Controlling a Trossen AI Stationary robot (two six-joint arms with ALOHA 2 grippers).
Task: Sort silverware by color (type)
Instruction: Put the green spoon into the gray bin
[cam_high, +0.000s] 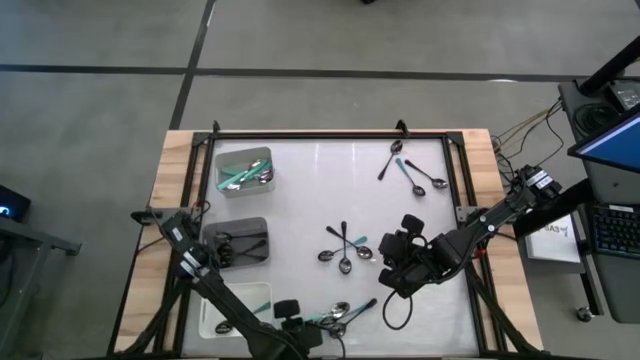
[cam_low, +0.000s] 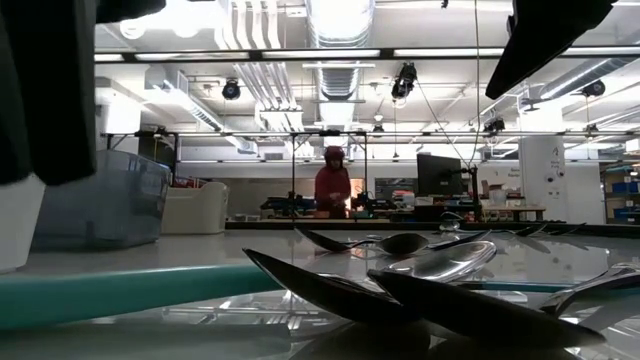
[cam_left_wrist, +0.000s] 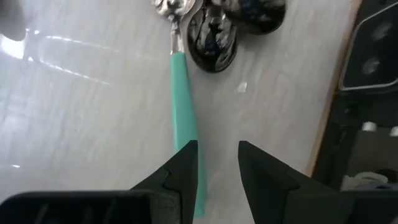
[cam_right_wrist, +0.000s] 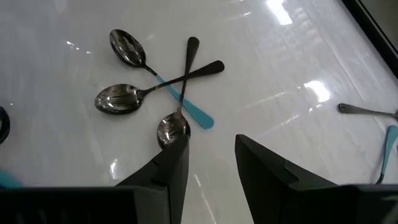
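A few spoons lie in a cluster (cam_high: 335, 318) at the table's near edge. One has a teal handle (cam_left_wrist: 182, 106); their shiny bowls (cam_left_wrist: 212, 38) lie together. My left gripper (cam_left_wrist: 217, 163) hangs open just over them, pointing steeply down, with one finger (cam_left_wrist: 185, 163) over the teal handle and mostly bare table in the gap. Three crossed spoons (cam_right_wrist: 163, 81) lie mid-table, one teal-handled and two dark-handled. My right gripper (cam_right_wrist: 211, 152) hovers open above and to their right (cam_high: 388, 262). Three more spoons (cam_high: 410, 170) lie at the far right. My left gripper has one finger (cam_left_wrist: 186, 155) in front of the teal handle (cam_left_wrist: 189, 138), near its free end. The finger comes from above and hides the spot. I cannot tell whether it touches the handle, which lies flat on the table.
Three trays stand along the left: a far one (cam_high: 218, 160) with teal-handled spoons, a grey one (cam_high: 210, 232) with dark spoons, a white one (cam_high: 208, 312) at the near edge. A black frame (cam_high: 330, 136) rims the table. A person (cam_low: 332, 185) stands far behind.
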